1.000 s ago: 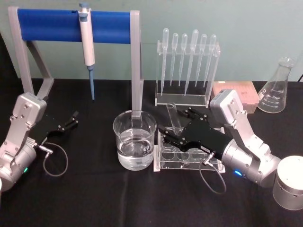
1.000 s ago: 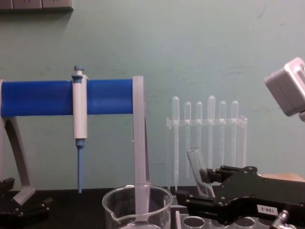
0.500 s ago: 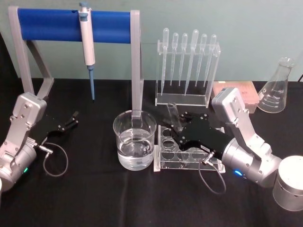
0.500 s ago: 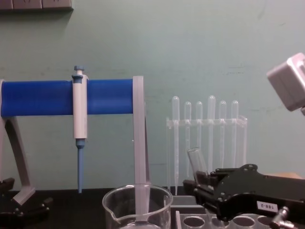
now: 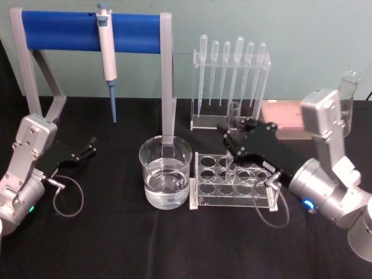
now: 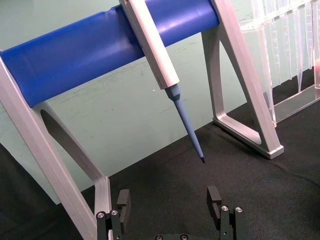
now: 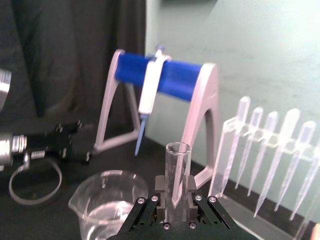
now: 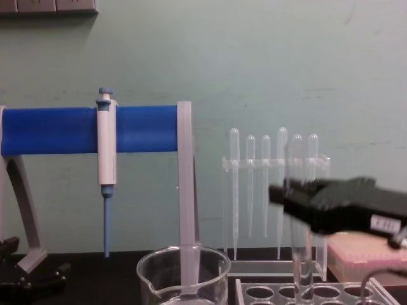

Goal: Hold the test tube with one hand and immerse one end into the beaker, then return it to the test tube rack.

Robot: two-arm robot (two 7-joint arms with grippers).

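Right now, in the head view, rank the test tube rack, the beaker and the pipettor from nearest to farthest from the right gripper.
1. The test tube rack, directly under the right gripper, which is shut on the test tube.
2. The beaker, just left of the rack.
3. The pipettor, hanging on the blue stand, far back and to the left.

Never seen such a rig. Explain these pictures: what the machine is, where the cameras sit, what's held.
This is a two-armed robot. One camera looks down from its head, one forward from its chest, one sits on each wrist. On the black table stand a beaker of water, a test tube rack, a pipettor on a blue stand and pipettes. The right gripper holds the test tube upright at the rack. The left gripper rests open near the stand.
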